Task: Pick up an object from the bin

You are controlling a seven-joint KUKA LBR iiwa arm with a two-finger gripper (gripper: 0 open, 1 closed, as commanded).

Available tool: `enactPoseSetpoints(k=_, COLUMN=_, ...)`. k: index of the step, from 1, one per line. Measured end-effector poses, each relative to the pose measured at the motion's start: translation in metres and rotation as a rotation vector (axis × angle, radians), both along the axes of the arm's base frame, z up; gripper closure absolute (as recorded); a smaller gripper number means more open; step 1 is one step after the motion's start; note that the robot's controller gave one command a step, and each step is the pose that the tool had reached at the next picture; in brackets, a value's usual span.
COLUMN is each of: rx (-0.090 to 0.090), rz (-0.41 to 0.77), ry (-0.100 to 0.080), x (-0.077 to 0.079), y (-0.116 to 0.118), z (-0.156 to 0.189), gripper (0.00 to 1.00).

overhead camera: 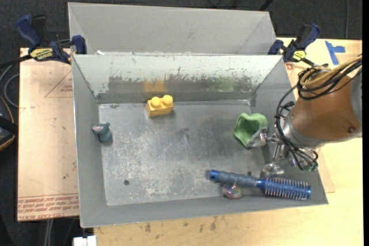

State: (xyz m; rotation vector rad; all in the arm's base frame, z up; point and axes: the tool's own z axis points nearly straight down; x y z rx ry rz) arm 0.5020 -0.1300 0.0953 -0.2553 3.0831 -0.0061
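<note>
End effector (269,152) near right wall (272,88)

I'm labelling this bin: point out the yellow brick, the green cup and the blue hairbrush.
yellow brick (159,105), camera view, its studded top.
green cup (249,127), camera view, its hollow.
blue hairbrush (242,180), camera view, its handle.

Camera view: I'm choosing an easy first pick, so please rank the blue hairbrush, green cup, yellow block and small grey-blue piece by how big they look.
1. Blue hairbrush, by far the longest.
2. Green cup.
3. Yellow block.
4. Grey-blue piece, smallest, though not far below the block.
</note>
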Motion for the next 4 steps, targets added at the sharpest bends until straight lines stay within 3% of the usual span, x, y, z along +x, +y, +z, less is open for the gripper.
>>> enactPoseSetpoints(k=1, rx=0.002, rz=-0.152, ry=-0.021, x=-0.001, y=0.046, z=-0.013, gripper=0.00)
enactPoseSetpoints(k=2, rx=0.001, rz=-0.102, ry=-0.023, x=-0.003, y=0.090, z=-0.008, gripper=0.00)
enactPoseSetpoints(k=3, rx=-0.003, rz=0.188, ry=0.005, x=-0.008, y=0.168, z=0.020, gripper=0.00)
enactPoseSetpoints(k=4, rx=0.008, rz=-0.297, ry=0.039, x=-0.015, y=0.110, z=0.065, gripper=0.00)
